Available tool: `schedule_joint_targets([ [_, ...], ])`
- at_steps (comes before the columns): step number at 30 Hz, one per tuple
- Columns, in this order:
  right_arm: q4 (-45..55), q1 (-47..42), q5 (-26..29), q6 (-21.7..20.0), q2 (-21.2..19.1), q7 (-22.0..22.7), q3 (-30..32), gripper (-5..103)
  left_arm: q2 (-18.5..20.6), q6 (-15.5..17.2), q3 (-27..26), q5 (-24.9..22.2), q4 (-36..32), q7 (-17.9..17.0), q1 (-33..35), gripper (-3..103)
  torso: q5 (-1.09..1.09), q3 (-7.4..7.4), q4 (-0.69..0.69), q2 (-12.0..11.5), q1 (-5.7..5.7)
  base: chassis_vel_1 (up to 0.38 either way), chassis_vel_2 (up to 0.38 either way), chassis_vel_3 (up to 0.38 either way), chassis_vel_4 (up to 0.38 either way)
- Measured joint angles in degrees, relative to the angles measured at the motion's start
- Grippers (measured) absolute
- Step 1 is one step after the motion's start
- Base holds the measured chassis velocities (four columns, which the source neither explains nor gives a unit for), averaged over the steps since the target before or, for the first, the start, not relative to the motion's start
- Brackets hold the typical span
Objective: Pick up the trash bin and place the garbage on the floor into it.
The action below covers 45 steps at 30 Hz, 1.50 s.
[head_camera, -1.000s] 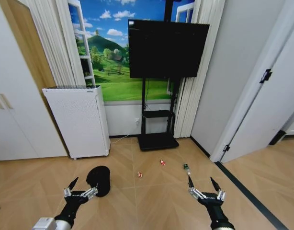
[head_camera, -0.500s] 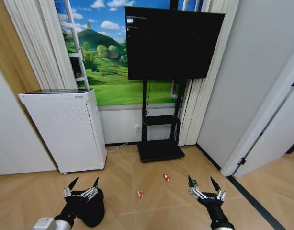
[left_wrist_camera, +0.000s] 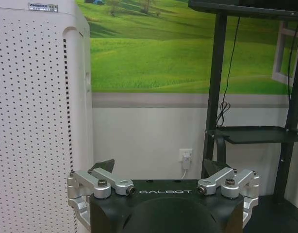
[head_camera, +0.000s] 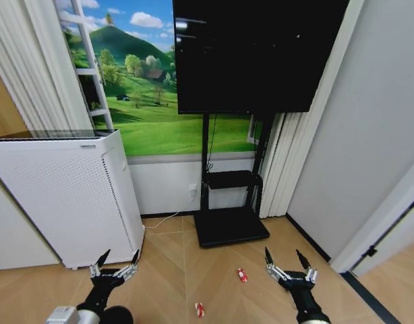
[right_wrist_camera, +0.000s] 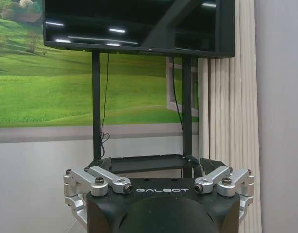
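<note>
Both arms are held out low and forward, side by side at about the same height, wrists level. The left gripper (head_camera: 116, 256) has its two dark fingers spread wide and pointing forward, with nothing between them. The right gripper (head_camera: 283, 257) is posed the same way, fingers splayed wide and empty.

Just below and beside the left gripper, at the bottom edge of the head view, sits the trash bin (head_camera: 116, 315); only a rounded black part of it shows, so its opening and any contents cannot be made out.

On the wood floor between the two grippers lies one red-and-white piece of garbage (head_camera: 199, 310), its long axis running roughly away from the robot. A second red-and-white piece (head_camera: 242, 275) lies a little farther out, nearer the right gripper, tilted slightly off that line. The two pieces are apart from each other and from the bin.

Farther back, the white perforated appliance (head_camera: 65, 196) stands on the left against the wall. The black TV stand (head_camera: 230, 226) rises in the middle, carrying the large dark screen (head_camera: 257, 54) before a green landscape mural (head_camera: 136, 101).
</note>
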Motion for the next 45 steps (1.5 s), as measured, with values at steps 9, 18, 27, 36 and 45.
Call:
schedule_joint_targets([
  [9, 0.0, 0.0, 0.0, 0.0, 0.0, 0.0, 0.0, 100, 0.0, 0.0, 0.0, 0.0, 0.0, 0.0, 0.0, 100, 0.04, -0.05, 0.02, 0.0, -0.11, 0.038, -0.024, -0.032, 0.028],
  [18, 0.0, 0.0, 0.0, 0.0, 0.0, 0.0, 0.0, 100, 0.0, 0.0, 0.0, 0.0, 0.0, 0.0, 0.0, 100, 0.06, -0.18, 0.02, -0.2, -0.19, 0.007, -0.006, -0.002, 0.005],
  [27, 0.0, 0.0, 0.0, 0.0, 0.0, 0.0, 0.0, 100, 0.0, 0.0, 0.0, 0.0, 0.0, 0.0, 0.0, 100, 0.06, -1.45, 0.02, -2.4, -1.2, 0.0, 0.0, 0.0, 0.0],
  [36, 0.0, 0.0, 0.0, 0.0, 0.0, 0.0, 0.0, 100, 0.0, 0.0, 0.0, 0.0, 0.0, 0.0, 0.0, 100, 0.05, -2.86, 0.02, -4.9, -2.25, 0.0, 0.0, 0.0, 0.0],
  [45, 0.0, 0.0, 0.0, 0.0, 0.0, 0.0, 0.0, 100, 0.0, 0.0, 0.0, 0.0, 0.0, 0.0, 0.0, 100, 0.05, -4.37, 0.02, -7.5, -3.3, 0.0, 0.0, 0.0, 0.0],
])
